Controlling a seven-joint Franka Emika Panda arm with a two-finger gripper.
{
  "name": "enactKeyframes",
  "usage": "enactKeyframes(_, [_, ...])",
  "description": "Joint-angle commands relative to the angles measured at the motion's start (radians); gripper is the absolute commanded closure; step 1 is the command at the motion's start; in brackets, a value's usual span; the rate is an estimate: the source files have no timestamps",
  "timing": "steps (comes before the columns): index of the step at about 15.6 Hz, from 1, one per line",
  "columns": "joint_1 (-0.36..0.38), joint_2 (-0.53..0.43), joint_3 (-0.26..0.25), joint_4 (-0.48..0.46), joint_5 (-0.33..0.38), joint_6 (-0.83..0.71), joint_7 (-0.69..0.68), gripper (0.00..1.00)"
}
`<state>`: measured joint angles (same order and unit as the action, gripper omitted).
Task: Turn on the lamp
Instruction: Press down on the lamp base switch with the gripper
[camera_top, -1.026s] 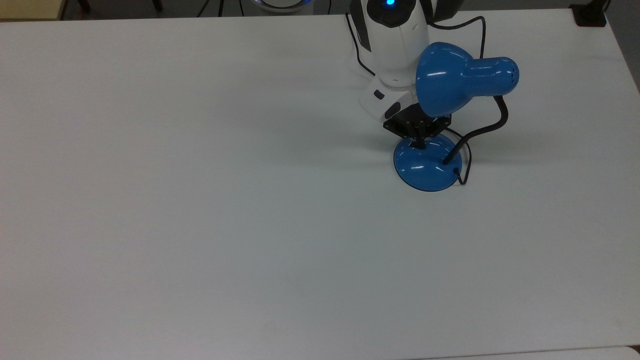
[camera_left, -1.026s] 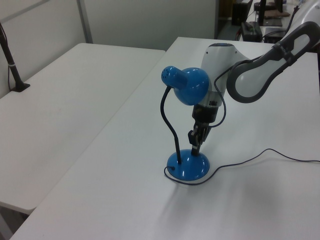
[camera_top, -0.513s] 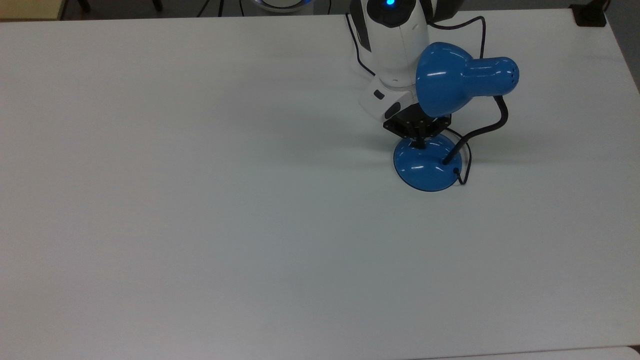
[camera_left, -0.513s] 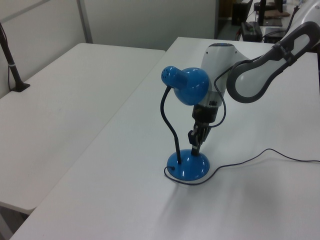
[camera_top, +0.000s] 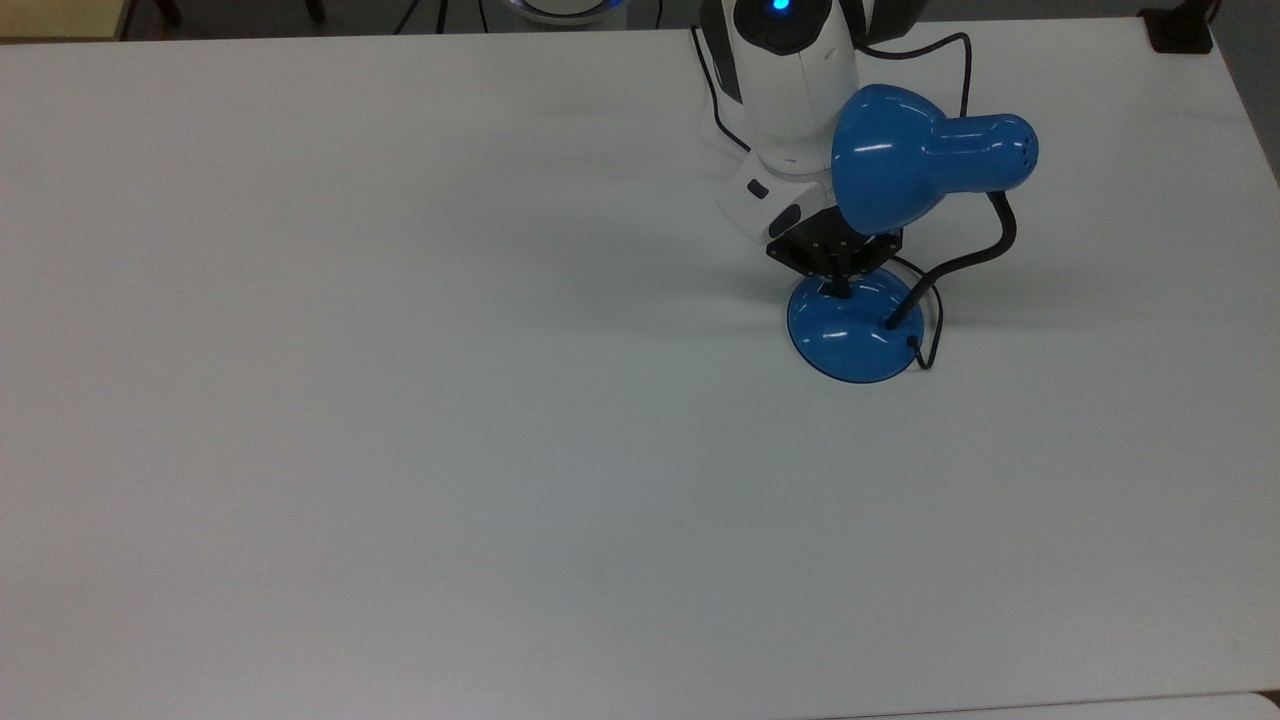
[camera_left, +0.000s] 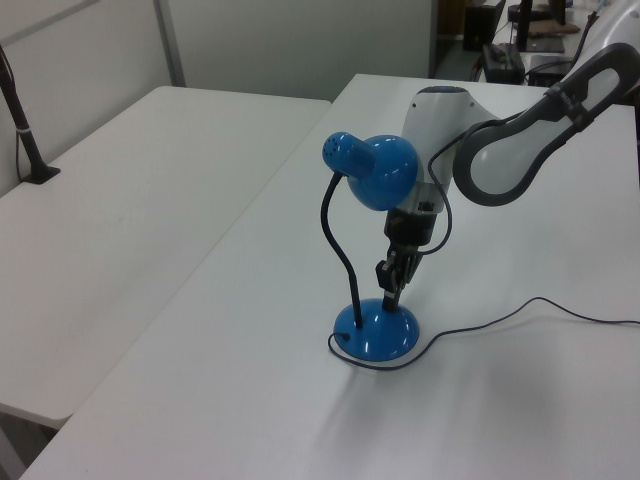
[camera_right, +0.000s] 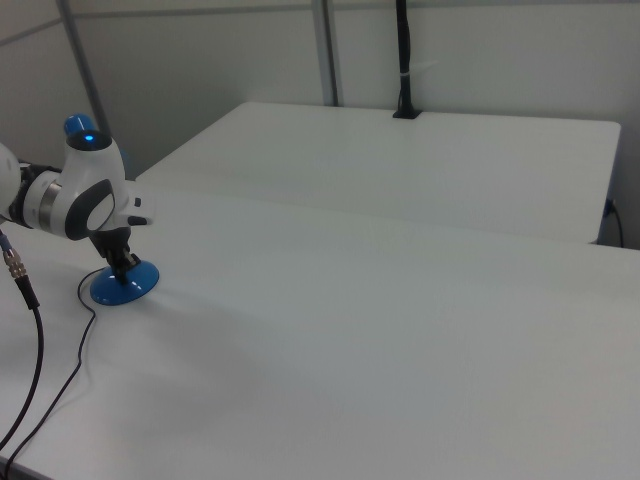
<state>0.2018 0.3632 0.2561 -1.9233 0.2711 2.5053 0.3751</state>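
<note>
Your arm reaches down from far edge of bench (camera_top: 400, 400), wrist tucked under lamp (camera_top: 905, 170) shade, gripper (camera_top: 838, 288) slanting down at round blue base (camera_left: 378, 330). Fingers look clenched together, tips touching top of base at its far side in top view, grasping nothing. Lamp stands right of centre in top view, gooseneck arching over, cord (camera_left: 520, 312) trailing across bench
</note>
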Motion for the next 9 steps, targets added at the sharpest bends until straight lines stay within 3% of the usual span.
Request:
enactKeyframes(1, [0.008, 0.011, -0.005, -0.006, 0.014, 0.015, 0.022, 1.0])
enactKeyframes(9, [-0.01, -0.023, -0.006, -0.005, 0.01, -0.069, 0.022, 1.0])
